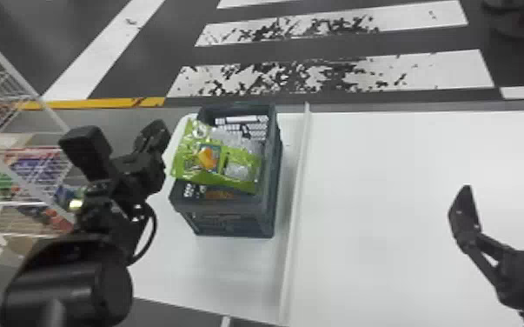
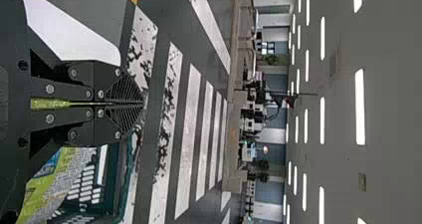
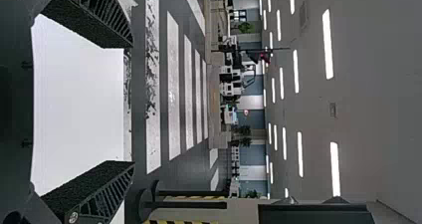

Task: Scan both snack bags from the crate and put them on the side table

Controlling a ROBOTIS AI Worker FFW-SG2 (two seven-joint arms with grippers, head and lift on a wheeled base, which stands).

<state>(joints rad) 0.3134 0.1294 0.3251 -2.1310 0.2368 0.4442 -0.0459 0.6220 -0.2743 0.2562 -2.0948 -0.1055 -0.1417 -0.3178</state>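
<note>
A green snack bag with an orange picture lies across the top of the dark crate, its left side over the rim. Under its near edge an orange-brown patch shows inside; I cannot tell whether that is the second bag. My left gripper stands just left of the crate, near the bag. In the left wrist view, the left gripper has its fingertips together, with part of the green bag beside it. Over the white table at the right is my right gripper; the right gripper is open and holds nothing.
A raised pale edge runs along the white table, just right of the crate. Wire shelves with colourful goods stand at the far left. Beyond the table is a dark floor with white stripes.
</note>
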